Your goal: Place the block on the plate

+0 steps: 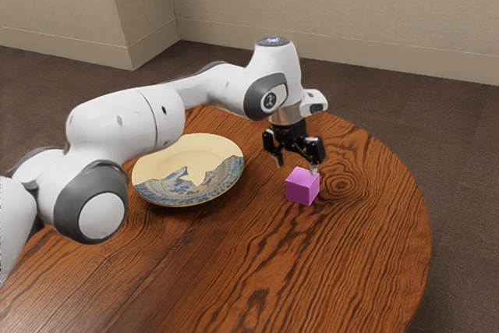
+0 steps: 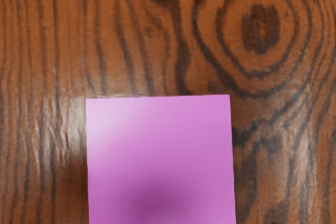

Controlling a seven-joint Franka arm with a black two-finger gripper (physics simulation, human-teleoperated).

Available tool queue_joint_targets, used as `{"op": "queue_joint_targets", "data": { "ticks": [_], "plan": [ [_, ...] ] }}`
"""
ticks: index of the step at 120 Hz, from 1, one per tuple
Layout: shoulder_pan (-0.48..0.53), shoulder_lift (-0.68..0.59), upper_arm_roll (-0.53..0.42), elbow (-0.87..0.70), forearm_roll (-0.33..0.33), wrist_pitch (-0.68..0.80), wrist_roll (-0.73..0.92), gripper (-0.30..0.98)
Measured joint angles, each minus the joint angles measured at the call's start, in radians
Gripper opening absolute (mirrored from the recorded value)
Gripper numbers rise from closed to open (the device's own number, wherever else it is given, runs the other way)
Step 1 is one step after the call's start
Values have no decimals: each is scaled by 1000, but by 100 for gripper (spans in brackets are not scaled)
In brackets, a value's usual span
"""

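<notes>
The black two-finger tool [image 1: 297,165] hung open above the smooth magenta cube [image 1: 302,186] on the round wooden surface [image 1: 234,271], presumably so its fingers could straddle it.

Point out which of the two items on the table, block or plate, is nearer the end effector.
The pinkish-purple block: it sits close below the end effector, while the patterned plate lies farther off.

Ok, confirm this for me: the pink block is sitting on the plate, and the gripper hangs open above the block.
One part is wrong: the pink block sits on the wooden table, apart from the plate, as the exterior view shows. The gripper does hang open above the block.
</notes>
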Motion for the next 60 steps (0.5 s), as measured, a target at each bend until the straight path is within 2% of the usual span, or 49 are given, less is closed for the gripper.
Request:
{"op": "queue_joint_targets", "data": {
  "ticks": [60],
  "plan": [
    [1,95,-8,50,-1,55,-11,69]
  ]
}}
